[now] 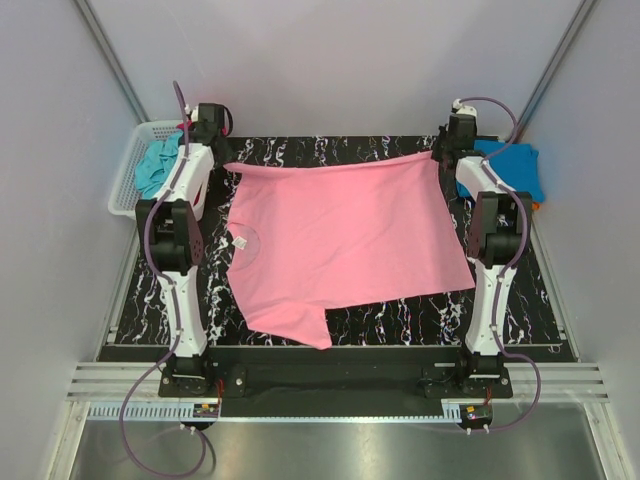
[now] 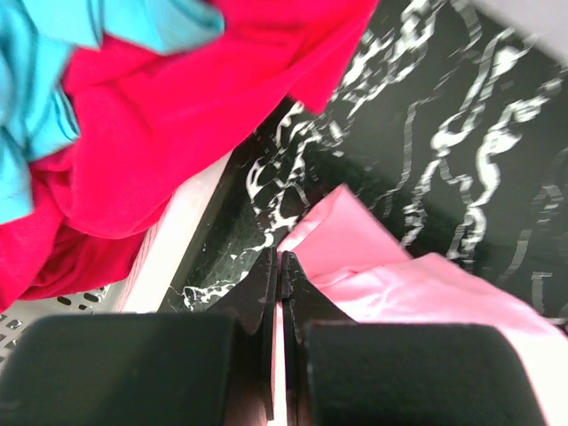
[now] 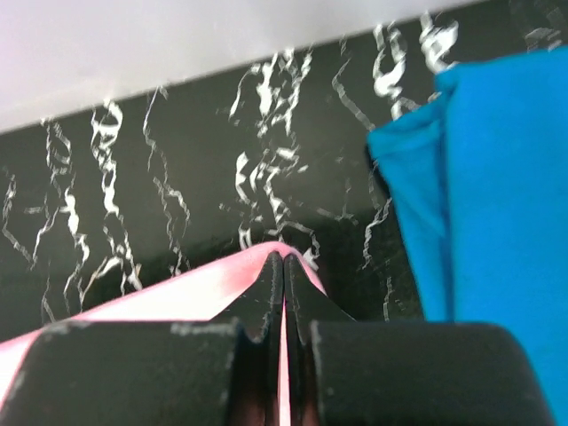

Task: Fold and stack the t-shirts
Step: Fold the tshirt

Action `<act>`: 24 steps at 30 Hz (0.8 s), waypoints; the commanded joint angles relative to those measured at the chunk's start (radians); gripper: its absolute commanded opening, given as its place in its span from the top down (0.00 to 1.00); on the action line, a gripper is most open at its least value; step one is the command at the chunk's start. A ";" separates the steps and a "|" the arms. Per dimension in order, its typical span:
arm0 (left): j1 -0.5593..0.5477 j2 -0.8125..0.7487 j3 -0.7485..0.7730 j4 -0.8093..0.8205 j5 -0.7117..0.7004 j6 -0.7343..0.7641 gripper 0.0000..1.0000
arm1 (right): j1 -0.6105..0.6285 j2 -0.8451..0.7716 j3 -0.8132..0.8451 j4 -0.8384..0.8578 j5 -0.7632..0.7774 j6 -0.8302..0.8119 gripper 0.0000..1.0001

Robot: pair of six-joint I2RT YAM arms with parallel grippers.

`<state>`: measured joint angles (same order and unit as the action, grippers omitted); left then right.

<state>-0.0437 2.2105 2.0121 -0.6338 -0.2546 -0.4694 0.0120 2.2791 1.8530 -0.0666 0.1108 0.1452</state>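
A light pink t-shirt [image 1: 340, 240] lies spread across the black marbled table [image 1: 400, 312], its round neck at the left side. My left gripper [image 1: 222, 160] is shut on the shirt's far left corner; in the left wrist view pink cloth [image 2: 426, 293] runs between the closed tips [image 2: 280, 262]. My right gripper [image 1: 441, 152] is shut on the far right corner, with the pink edge [image 3: 177, 297] pinched at its tips [image 3: 283, 262]. A blue t-shirt [image 1: 515, 165] [image 3: 506, 195] lies at the far right of the table.
A white slatted basket [image 1: 128, 175] stands at the far left, holding a teal shirt [image 1: 158, 165] [image 2: 35, 115] and a magenta-red one [image 2: 151, 133]. Its white rim [image 2: 182, 253] is close beside the left gripper. Grey walls enclose the table.
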 commanded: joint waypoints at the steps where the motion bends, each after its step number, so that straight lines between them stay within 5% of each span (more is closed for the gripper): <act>1: -0.008 -0.084 0.019 0.057 0.000 -0.009 1.00 | 0.000 0.008 0.060 -0.036 -0.094 0.025 1.00; 24: -0.061 -0.278 -0.202 0.051 -0.017 -0.041 1.00 | -0.006 -0.204 -0.175 0.001 -0.059 0.054 1.00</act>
<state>-0.0944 2.0308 1.8313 -0.6140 -0.2417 -0.5037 0.0044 2.2089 1.6817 -0.1181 0.0261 0.1913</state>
